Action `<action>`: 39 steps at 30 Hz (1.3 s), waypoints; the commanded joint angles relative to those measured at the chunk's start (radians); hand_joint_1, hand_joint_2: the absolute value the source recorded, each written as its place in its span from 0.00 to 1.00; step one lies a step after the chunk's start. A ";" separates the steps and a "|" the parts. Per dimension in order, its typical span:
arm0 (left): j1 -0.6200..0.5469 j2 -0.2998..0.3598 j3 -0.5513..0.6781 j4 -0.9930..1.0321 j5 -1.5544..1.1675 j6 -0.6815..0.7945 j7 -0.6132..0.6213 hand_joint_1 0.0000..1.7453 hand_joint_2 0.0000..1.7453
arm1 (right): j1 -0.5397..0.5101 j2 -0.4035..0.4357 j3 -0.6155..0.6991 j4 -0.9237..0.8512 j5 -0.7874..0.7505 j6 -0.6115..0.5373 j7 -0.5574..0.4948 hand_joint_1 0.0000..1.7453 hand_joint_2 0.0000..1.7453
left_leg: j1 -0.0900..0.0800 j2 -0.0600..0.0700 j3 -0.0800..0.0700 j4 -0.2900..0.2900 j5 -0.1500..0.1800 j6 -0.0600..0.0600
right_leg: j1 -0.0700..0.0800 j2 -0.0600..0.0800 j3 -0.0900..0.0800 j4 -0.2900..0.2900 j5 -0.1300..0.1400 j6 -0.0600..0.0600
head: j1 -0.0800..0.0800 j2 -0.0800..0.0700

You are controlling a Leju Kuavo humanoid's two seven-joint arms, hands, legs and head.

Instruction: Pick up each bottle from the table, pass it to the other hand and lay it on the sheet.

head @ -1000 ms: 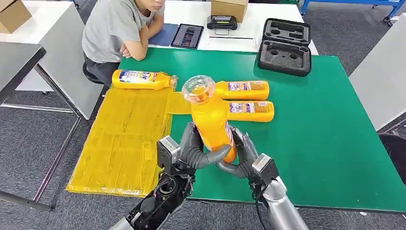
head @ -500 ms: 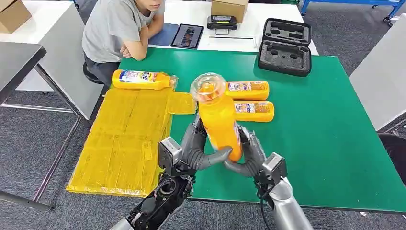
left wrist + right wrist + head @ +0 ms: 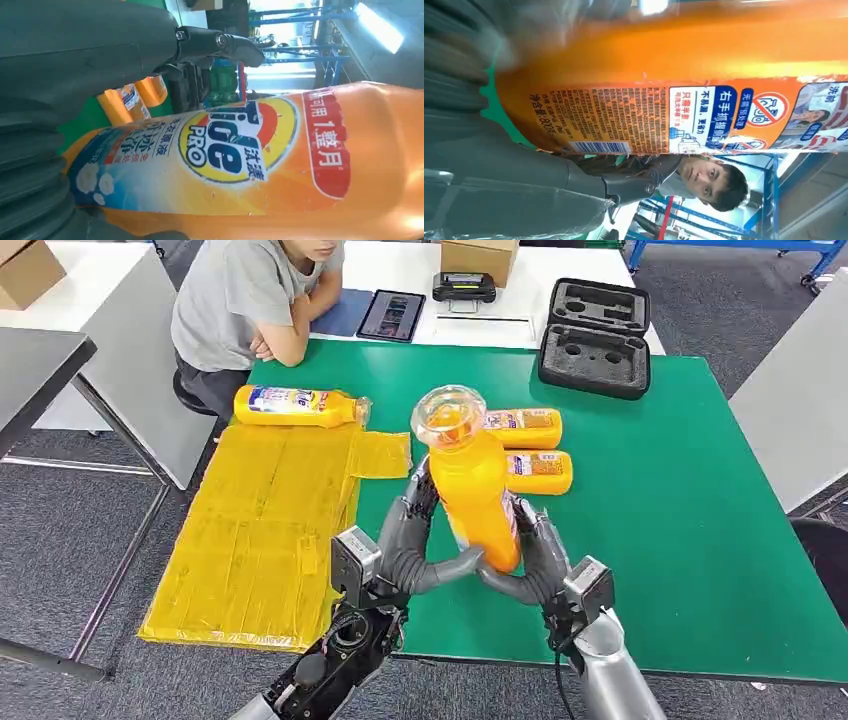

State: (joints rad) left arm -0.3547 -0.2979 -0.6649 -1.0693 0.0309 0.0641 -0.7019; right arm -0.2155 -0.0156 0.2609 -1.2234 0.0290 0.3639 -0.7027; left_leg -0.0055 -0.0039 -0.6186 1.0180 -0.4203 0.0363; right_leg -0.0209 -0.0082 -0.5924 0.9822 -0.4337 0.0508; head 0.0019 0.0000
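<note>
Above the green table's (image 3: 690, 530) near edge, my right hand (image 3: 535, 560) gripped one orange bottle (image 3: 480, 490), upright, clear cap on top, fingers wrapped round its lower body, my left hand open beside it. Two more bottles (image 3: 535, 450) lay just beyond; another (image 3: 295, 405) rested at the yellow sheet's (image 3: 260, 530) far edge.

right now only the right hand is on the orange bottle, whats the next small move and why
Probably the left hand should come up to the bottle and close on it. Only the right hand clasps the upright bottle above the green table, and the left hand is the one nearer the yellow sheet, where one bottle already lies at the far edge.
</note>
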 commanded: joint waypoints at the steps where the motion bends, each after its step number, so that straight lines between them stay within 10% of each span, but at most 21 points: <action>1: -0.027 0.027 -0.014 0.014 -0.004 -0.004 0.004 0.00 1.00 | -0.063 0.012 0.032 0.111 0.020 0.014 0.005 0.98 1.00 | 0.001 0.002 0.003 0.000 -0.001 -0.002 | 0.001 0.002 0.002 -0.001 0.000 -0.002 | 0.000 0.000; 21: -0.026 0.025 -0.005 0.027 0.008 -0.016 0.004 0.00 1.00 | -0.062 0.025 0.051 0.125 0.026 -0.025 0.005 0.97 1.00 | 0.001 0.002 0.004 -0.001 -0.002 -0.002 | 0.001 0.003 0.003 -0.001 -0.001 -0.002 | 0.000 0.000; 22: -0.028 0.024 -0.003 0.029 0.011 -0.021 0.004 1.00 1.00 | -0.063 0.026 0.048 0.127 0.024 -0.026 0.005 0.98 1.00 | 0.002 0.003 0.006 0.000 -0.003 -0.003 | 0.002 0.004 0.005 -0.001 -0.001 -0.003 | 0.000 0.000; 39: -0.042 0.018 0.013 0.071 0.001 -0.047 0.004 1.00 1.00 | -0.027 0.018 -0.017 0.046 -0.030 -0.005 0.005 0.89 1.00 | 0.000 0.001 0.003 -0.001 -0.001 -0.002 | 0.000 0.001 0.003 0.000 -0.001 -0.002 | 0.000 0.000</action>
State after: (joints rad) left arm -0.3710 -0.2979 -0.6550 -1.0521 0.0359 0.0259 -0.7019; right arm -0.2242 0.0076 0.2941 -1.1620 0.0366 0.3380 -0.7027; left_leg -0.0055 -0.0039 -0.6186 1.0181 -0.4203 0.0363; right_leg -0.0209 -0.0082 -0.5924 0.9822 -0.4337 0.0508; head 0.0019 0.0000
